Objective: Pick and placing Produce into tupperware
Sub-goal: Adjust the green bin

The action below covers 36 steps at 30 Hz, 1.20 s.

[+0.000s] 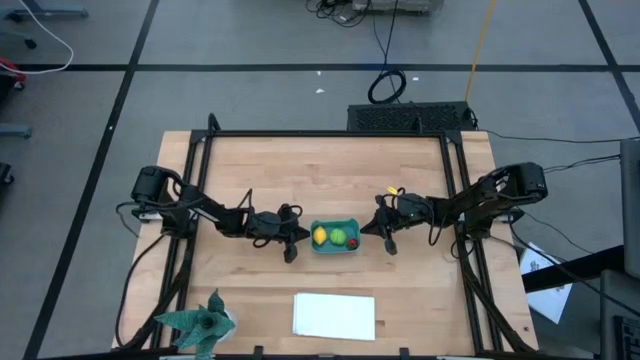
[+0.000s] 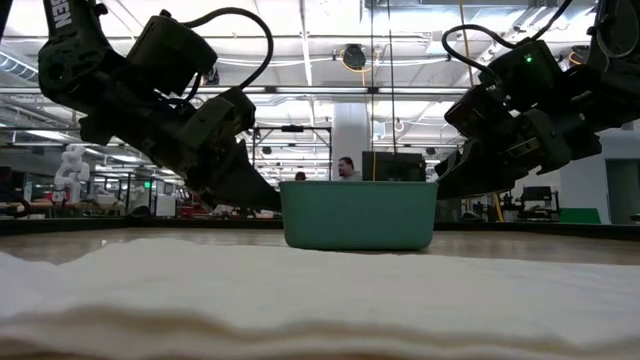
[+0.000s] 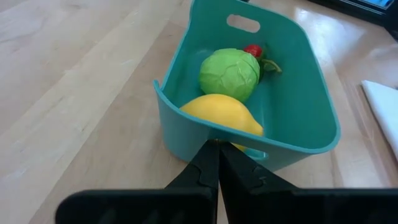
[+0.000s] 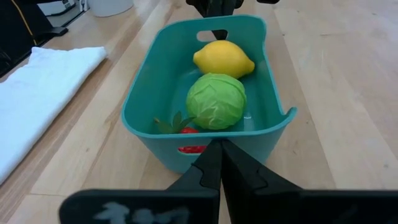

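Tub (image 1: 335, 247) long axis left-right | lemon (image 3: 222, 113) crosswise | grippers closed

Only partial white lettering on the left arm (image 2: 75, 40) at 10 o'clock in the low view, too cropped to read.

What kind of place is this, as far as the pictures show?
Probably a robotics lab or workshop hall. A wooden table stands on a grey floor with black tape lines and loose cables. The low view shows a large open hall with ceiling lights and a person behind.
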### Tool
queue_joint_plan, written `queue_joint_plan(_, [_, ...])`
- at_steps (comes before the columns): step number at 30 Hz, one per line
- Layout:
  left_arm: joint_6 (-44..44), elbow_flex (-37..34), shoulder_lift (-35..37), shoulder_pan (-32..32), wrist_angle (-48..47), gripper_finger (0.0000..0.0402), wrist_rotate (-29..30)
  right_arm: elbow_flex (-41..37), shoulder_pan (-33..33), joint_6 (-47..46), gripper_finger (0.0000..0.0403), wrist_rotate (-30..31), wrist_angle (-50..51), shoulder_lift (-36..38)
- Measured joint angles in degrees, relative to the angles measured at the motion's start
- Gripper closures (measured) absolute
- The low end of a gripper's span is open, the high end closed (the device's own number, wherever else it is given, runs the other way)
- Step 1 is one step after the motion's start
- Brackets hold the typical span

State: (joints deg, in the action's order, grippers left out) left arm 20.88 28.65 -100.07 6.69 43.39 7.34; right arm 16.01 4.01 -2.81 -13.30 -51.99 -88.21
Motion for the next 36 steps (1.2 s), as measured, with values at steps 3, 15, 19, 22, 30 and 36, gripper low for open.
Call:
queue_joint_plan(3, [-0.4, 0.0, 0.0, 0.5, -0.3, 0.0396, 0.2, 0.0, 0.0, 0.0, 0.0403, 0.0, 0.0, 0.0])
queue_joint_plan(15, [-1.3, 0.1, 0.0, 1.2, -2.8, 0.0396, 1.7, 0.0, 0.0, 0.0, 0.0403, 0.0, 1.0, 0.0])
queue_joint_plan(19, [-1.3, 0.1, 0.8, 1.2, -4.4, 0.0396, 2.2, 0.0, 0.0, 0.1, 0.0403, 0.0, 1.0, 0.0])
queue_joint_plan(22, [-1.5, 0.1, 1.8, 1.2, -6.2, 0.0396, 4.0, 0.0, 0.0, 0.4, 0.0403, 0.1, 0.9, 0.0])
queue_joint_plan(30, [-1.7, 0.1, 2.0, 1.3, -5.8, 0.0396, 2.8, 0.0, 0.0, 0.0, 0.0403, 0.0, 1.0, 0.0])
queue_joint_plan(36, [-2.8, 0.0, 2.0, 1.3, -3.2, 0.0396, 2.1, 0.0, -0.2, -1.0, 0.0403, 0.0, 0.0, 0.0])
